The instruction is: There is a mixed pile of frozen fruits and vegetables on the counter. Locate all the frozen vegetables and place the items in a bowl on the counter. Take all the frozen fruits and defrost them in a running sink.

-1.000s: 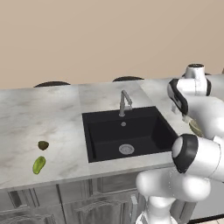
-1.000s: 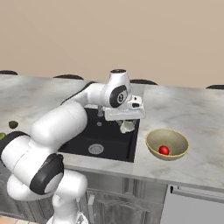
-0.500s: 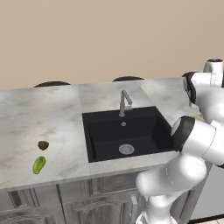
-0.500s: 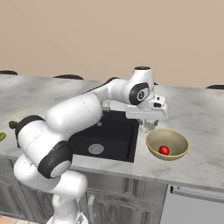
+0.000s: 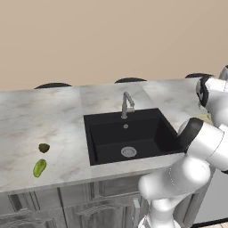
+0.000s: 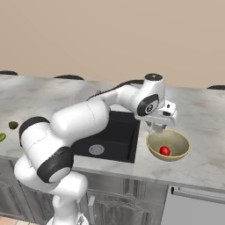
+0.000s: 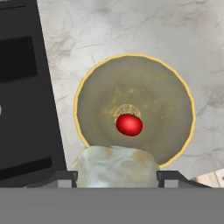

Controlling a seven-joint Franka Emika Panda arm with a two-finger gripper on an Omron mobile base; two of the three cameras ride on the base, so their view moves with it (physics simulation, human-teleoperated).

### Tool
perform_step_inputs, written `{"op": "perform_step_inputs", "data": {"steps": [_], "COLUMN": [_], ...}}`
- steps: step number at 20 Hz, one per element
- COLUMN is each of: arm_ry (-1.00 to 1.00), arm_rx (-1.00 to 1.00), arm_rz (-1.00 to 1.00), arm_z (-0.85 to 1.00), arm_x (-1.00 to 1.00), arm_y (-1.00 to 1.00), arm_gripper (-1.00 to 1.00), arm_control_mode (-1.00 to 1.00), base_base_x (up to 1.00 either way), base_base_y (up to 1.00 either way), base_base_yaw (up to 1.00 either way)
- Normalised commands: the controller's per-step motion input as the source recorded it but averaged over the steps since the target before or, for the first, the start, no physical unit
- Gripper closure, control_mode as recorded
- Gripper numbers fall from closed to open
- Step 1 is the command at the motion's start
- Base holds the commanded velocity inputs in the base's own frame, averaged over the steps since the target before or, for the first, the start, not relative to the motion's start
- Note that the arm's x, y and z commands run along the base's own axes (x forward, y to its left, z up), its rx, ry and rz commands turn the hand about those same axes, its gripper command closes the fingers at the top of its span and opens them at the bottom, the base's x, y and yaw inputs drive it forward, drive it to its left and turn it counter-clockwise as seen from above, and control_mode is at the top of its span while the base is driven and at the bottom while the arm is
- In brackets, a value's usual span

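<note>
My gripper (image 6: 157,128) hangs just above the near-left rim of the tan bowl (image 6: 179,139), shut on the whitish garlic bulb (image 7: 114,166), which sits between the fingertips (image 7: 59,178) in the hand view. The red tomato (image 7: 129,124) lies in the middle of the bowl (image 7: 175,96), also visible as the tomato (image 6: 165,150) in the right base view. Far left on the counter (image 5: 49,120) lie the dark olive lump (image 5: 43,147) and the yellow-green oblong fruit (image 5: 39,167). The black sink (image 5: 127,133) with its grey faucet (image 5: 127,103) sits between them and the bowl.
The sink's edge (image 7: 26,100) runs just left of the bowl in the hand view. Dark stool tops (image 5: 53,84) show behind the counter. The counter's front edge drops to grey cabinets (image 5: 75,207).
The arm has swung right from over the sink's right side to above the bowl, carrying the garlic bulb. The tomato and the two green items have stayed put.
</note>
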Motion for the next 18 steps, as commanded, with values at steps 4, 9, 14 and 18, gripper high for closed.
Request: {"op": "perform_step_inputs", "data": {"steps": [4, 9, 14, 18], "arm_ry": [-0.07, 0.07, 0.02, 0.00], "arm_rx": [-0.05, 0.00, 0.00, 0.04], "arm_rz": [0.00, 0.00, 0.00, 0.00], "arm_z": [-0.16, -0.12, -0.25, -0.22], "arm_x": [0.00, 0.03, 0.00, 0.00], "arm_y": [-0.20, -0.38, -0.17, 0.00], "arm_gripper": [1.00, 1.00, 1.00, 1.00], "arm_control_mode": [-1.00, -1.00, -1.00, -1.00], "base_base_x": [0.00, 0.00, 0.00, 0.00], "base_base_y": [0.00, 0.00, 0.00, 0.00], "base_base_yaw": [0.00, 0.00, 0.00, 0.00]}}
